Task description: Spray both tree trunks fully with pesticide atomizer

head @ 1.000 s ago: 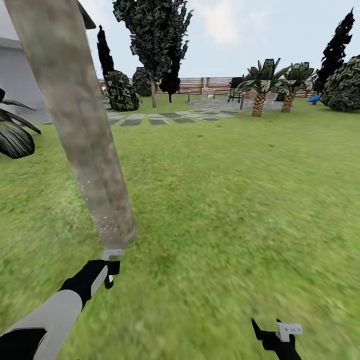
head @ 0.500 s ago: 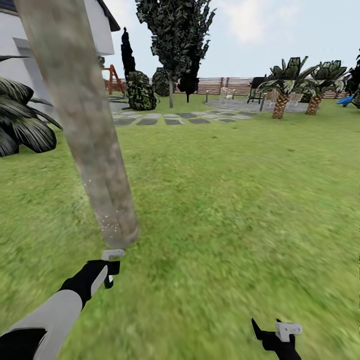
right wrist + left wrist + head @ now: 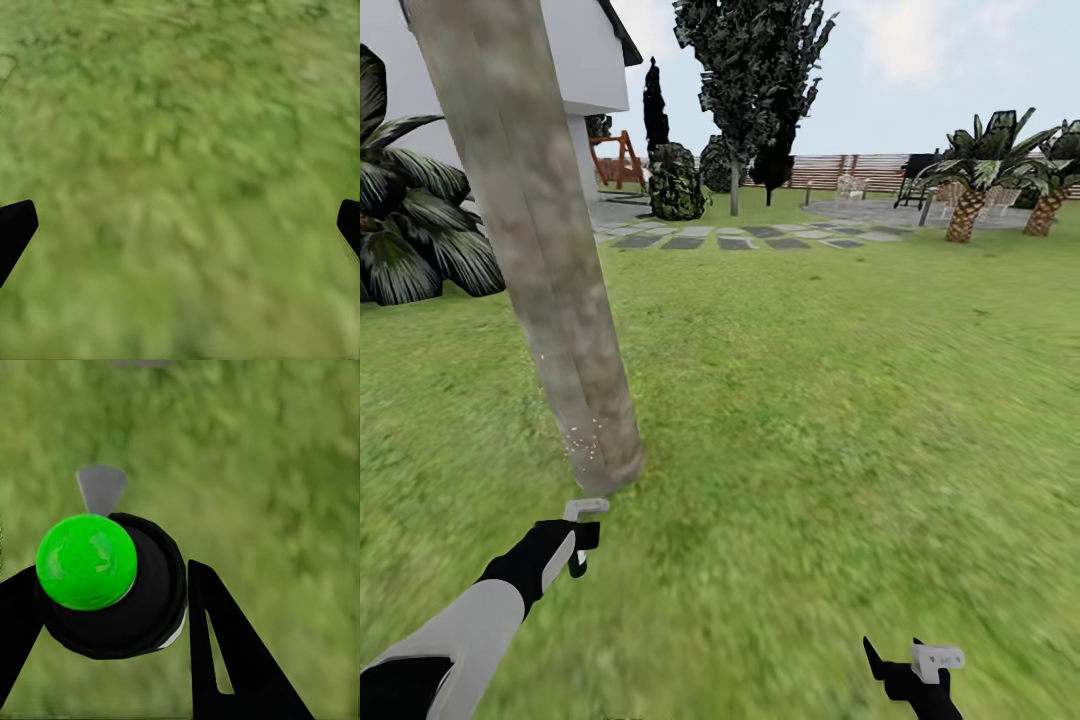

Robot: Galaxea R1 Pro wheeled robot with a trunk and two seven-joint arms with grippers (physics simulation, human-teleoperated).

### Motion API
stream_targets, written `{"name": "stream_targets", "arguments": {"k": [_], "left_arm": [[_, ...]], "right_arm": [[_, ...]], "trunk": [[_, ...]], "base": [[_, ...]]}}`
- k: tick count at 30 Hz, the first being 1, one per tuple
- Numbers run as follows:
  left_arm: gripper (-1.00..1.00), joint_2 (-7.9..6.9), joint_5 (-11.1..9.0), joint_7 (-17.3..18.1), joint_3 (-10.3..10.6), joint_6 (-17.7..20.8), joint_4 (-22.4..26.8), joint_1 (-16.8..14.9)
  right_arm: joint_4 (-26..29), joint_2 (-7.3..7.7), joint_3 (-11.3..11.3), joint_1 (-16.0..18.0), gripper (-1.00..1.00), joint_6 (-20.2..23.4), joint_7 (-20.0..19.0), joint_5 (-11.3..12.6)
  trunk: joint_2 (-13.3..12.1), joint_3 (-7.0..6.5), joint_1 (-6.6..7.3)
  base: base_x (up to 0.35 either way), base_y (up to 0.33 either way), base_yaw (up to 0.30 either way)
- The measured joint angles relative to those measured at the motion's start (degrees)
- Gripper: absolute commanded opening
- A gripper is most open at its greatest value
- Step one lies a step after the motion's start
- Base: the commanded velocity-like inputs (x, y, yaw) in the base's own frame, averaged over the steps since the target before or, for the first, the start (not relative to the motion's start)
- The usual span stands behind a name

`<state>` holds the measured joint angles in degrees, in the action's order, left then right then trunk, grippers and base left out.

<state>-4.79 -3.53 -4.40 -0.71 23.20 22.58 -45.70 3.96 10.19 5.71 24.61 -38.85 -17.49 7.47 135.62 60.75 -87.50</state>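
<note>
A thick, mottled grey-tan tree trunk (image 3: 530, 230) rises from the garden lawn (image 3: 810, 400) at the left of the head view. Pale pesticide specks (image 3: 582, 440) dot its lower part. Just in front of the trunk's base, my left gripper (image 3: 578, 548) is shut on the pesticide atomizer (image 3: 586, 508), whose pale grey head points toward the trunk. In the left wrist view the atomizer (image 3: 112, 585) is a black body with a bright green round cap, held between the black fingers (image 3: 217, 652). My right gripper (image 3: 915, 662) hangs open over bare grass at the lower right, its fingertips (image 3: 15, 225) far apart.
A broad-leaved dark bush (image 3: 410, 230) and a white house wall (image 3: 595, 70) stand behind the trunk at the left. Grey stepping stones (image 3: 740, 240), a thin-stemmed dark tree (image 3: 745, 90), small palms (image 3: 970, 195) and the brown slat fence (image 3: 860, 170) lie far ahead. Open grass stretches to the right.
The whole picture has shifted right, so the camera has turned left; more of the house and bush shows. Both arms keep their places in the view, the left still at the trunk's base.
</note>
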Motion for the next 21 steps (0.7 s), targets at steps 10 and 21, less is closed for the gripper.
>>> {"name": "stream_targets", "arguments": {"k": [10,21], "left_arm": [[-1.0,-0.04,0.0,0.0,0.0,0.0,0.0,0.0],[-1.0,-0.05,0.1,0.0,-1.4,0.0,0.0,0.0]], "right_arm": [[0.0,0.0,0.0,0.0,1.0,0.0,0.0,0.0],[0.0,0.0,0.0,0.0,1.0,0.0,0.0,0.0]], "trunk": [[0.0,0.0,0.0],[0.0,0.0,0.0]], "base": [[0.057,-0.276,0.278],[0.143,-0.253,0.266]]}}
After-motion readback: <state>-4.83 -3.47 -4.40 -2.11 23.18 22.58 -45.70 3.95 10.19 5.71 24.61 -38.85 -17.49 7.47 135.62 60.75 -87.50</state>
